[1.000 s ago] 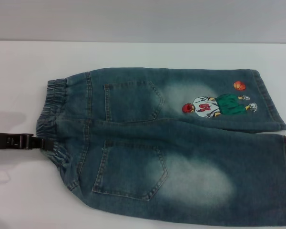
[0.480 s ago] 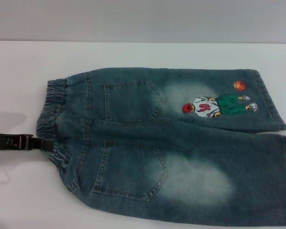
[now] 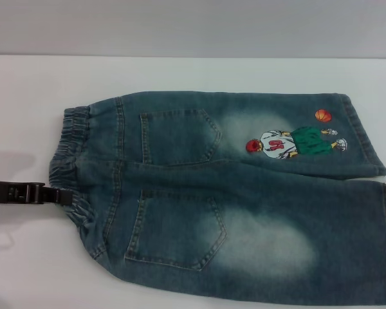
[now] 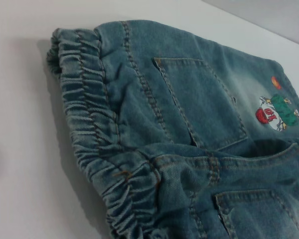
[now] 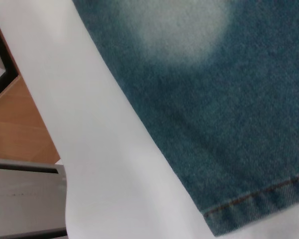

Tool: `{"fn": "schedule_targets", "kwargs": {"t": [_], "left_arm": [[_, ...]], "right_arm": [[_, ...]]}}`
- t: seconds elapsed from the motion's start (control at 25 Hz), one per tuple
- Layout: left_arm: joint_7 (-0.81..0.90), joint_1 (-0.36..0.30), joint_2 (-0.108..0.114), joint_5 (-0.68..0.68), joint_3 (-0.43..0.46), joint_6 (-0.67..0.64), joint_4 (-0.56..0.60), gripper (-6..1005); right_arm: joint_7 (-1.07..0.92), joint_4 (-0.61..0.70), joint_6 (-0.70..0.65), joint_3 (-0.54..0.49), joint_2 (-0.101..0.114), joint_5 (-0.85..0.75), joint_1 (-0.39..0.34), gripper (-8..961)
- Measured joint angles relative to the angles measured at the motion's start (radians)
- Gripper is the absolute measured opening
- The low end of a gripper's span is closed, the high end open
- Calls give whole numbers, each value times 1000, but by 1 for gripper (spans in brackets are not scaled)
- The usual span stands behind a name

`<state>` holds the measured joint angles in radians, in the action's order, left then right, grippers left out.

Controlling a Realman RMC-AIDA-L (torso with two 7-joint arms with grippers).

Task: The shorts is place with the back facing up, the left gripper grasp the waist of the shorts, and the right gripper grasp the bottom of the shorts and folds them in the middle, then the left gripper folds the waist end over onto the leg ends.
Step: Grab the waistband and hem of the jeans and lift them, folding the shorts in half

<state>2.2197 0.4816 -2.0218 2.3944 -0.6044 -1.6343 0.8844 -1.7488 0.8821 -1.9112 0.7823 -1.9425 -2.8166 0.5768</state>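
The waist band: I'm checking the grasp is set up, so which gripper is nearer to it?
Left. The left gripper is at the waist, its tip touching the ruffled band of the shorts. The right gripper is out of the head view; its wrist camera looks at a leg hem.

The shorts [image 3: 244, 199] seemingly run past the frame's edge.

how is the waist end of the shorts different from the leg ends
The waist is gathered into ruffled elastic folds; the leg ends are flat, straight stitched hems. The waist is the narrower end, at the robot's left; the leg ends spread wider, at its right. The left hand is at the waist; no hand shows at the leg ends. Both are the same faded blue-green denim, lying on the white table.
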Motion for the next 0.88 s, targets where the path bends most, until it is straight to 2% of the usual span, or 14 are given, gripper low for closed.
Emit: {"fn": "schedule_targets", "kwargs": {"t": [0.6, 0.88], "left_arm": [[0, 3, 0, 0, -3, -7, 1, 34], [0, 5, 0, 0, -5, -8, 0, 34]], "right_arm": [[6, 0, 21, 0, -20, 1, -3, 484], [7, 6, 20, 0, -40, 5, 1, 483]]}}
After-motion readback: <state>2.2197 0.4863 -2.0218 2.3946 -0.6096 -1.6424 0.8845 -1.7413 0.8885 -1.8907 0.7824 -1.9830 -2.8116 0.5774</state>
